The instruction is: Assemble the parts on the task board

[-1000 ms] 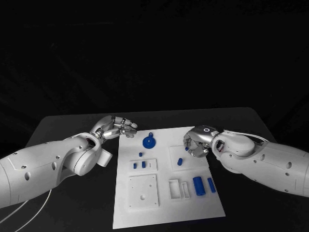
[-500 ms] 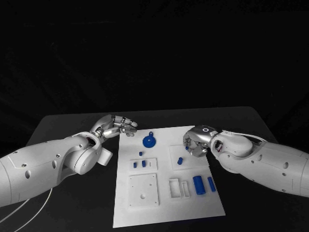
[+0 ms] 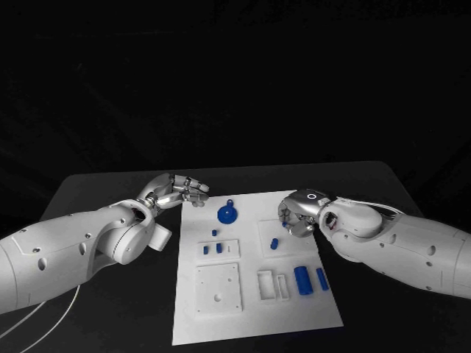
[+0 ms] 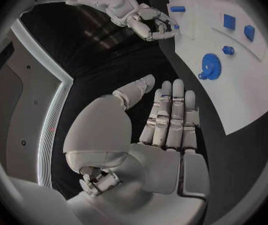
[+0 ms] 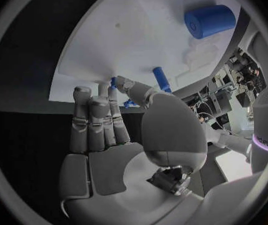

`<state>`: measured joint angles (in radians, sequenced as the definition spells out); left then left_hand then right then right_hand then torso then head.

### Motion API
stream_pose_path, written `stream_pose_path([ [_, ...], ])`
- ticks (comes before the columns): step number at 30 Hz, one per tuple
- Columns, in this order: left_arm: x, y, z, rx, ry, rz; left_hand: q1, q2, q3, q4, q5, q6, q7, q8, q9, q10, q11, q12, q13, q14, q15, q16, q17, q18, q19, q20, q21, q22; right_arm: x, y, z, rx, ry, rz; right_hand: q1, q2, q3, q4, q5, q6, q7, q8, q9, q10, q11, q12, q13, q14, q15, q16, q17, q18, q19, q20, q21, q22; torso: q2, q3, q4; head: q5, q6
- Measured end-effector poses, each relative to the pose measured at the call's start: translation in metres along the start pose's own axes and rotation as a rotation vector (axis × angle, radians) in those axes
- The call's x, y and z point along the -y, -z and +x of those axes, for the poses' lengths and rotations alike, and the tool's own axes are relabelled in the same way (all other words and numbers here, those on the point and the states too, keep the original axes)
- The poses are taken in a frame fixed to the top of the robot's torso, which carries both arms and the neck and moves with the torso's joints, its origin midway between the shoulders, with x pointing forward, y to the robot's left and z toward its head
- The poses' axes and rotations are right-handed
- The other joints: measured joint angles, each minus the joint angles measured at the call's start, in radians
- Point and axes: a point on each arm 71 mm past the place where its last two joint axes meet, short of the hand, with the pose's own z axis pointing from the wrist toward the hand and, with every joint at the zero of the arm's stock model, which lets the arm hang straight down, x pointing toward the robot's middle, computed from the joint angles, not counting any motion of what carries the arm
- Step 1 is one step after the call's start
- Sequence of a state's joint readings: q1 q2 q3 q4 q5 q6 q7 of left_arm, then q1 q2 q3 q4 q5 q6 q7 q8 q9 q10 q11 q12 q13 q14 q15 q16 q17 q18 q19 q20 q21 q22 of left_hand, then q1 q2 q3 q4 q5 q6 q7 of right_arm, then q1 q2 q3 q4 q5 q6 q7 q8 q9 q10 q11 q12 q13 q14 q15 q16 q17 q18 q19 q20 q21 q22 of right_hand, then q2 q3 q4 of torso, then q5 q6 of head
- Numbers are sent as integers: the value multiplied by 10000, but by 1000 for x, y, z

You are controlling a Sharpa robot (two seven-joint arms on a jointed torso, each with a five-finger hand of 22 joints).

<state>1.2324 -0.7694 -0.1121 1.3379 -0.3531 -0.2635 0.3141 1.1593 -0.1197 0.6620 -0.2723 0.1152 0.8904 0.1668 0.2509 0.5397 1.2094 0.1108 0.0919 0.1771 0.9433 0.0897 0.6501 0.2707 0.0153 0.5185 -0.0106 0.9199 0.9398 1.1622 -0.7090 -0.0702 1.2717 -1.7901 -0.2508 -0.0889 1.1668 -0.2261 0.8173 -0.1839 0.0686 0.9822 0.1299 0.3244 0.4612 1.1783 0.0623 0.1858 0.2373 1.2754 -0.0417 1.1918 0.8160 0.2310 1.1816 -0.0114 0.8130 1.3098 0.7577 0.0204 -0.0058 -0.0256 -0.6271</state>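
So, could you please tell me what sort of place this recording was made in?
Most likely a robotics lab test bench: a black table against a dark backdrop, a white task board carrying small blue parts, and, in the right wrist view, cluttered equipment at the room's edge.

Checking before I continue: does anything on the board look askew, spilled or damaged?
Nothing stands out. The white board lies flat, and the blue pieces, such as the round one and the cylinder, sit on it undamaged. Nothing lies off the board.
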Motion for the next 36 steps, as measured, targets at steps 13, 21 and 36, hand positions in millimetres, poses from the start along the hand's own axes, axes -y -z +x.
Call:
stream_pose_path([
  [13,0,0,0,1,14,-22,0,0,-42,13,-77,-19,-19,0,-1,-36,36,-38,-21,35,35,-74,49,1,0,0,0,10,-4,-2,2,80,190,1,11,11,111,-26,-28,296,-115,116,21,232,-159,47,134,19,-87,47,-22,-2,15,22,38,0,-1,0,0,-8,-45],
  [21,0,0,0,2,18,-34,0,0,-55,0,-77,-54,16,0,-10,-36,35,-38,-32,35,35,-78,82,0,0,-1,-43,10,-6,-3,2,122,329,49,10,10,177,-93,21,342,-152,116,21,468,-245,37,128,-14,-121,47,-36,-4,33,5,38,0,-1,-3,2,-20,-68],
  [36,-1,0,-1,23,14,-61,0,0,-81,26,-116,-52,17,0,-10,-35,35,-76,-41,35,35,-114,113,0,0,-1,-43,17,-11,-2,5,369,766,102,226,10,590,-298,-43,736,-295,264,37,750,-354,176,316,123,-256,46,-82,-4,112,-40,78,0,-1,-2,1,-34,-101],
])
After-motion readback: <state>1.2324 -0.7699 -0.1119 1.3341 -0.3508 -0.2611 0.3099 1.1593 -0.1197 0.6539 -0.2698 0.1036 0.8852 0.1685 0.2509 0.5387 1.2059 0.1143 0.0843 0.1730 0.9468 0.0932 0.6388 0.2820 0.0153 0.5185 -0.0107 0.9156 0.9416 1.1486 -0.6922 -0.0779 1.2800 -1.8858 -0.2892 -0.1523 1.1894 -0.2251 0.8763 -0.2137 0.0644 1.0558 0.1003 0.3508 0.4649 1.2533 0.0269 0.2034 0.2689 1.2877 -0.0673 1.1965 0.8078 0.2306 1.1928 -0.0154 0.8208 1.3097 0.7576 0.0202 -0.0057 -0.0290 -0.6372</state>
